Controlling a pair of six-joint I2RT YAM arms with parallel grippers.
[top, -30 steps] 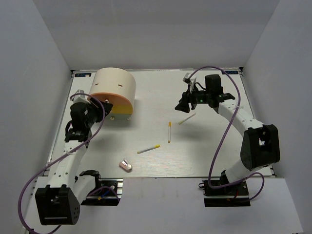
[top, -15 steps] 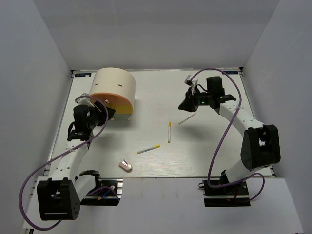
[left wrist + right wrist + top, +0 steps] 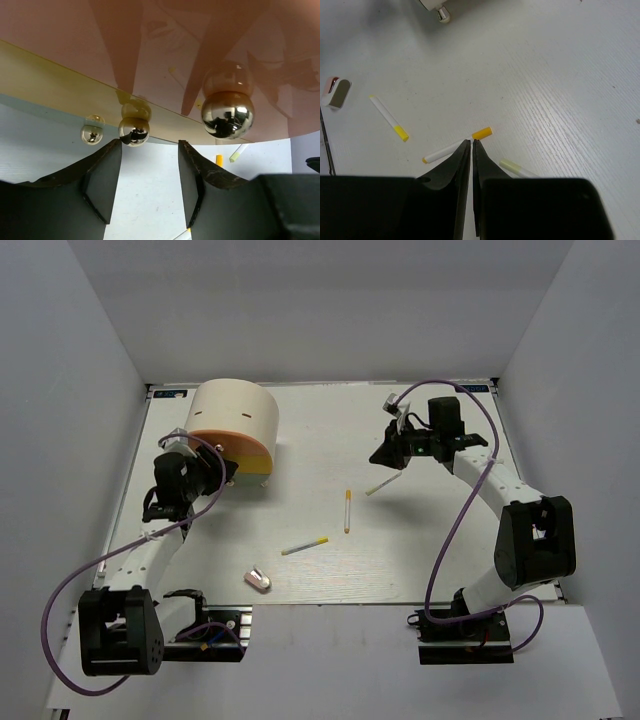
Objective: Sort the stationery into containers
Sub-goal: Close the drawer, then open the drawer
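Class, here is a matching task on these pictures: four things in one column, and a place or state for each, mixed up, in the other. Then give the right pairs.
1. box
2. stapler
3. left gripper
4. right gripper

a. shut, holding nothing
b. lying near the front edge of the table
c. open, facing shiny knobs
d. standing at the far left of the table

Pairs: 1-d, 2-b, 3-c, 4-a

The box [image 3: 235,420] stands at the far left of the table [image 3: 320,420]. The left gripper [image 3: 150,145] sits just near of its front, close to the knobs [image 3: 227,114]. The right gripper [image 3: 471,141] hangs at the far right, beside the rightmost pen [image 3: 383,484]. Left of that lies the middle pen [image 3: 347,510]. The third pen [image 3: 304,546] is nearer and further left, and the stapler [image 3: 258,579] lies nearest.
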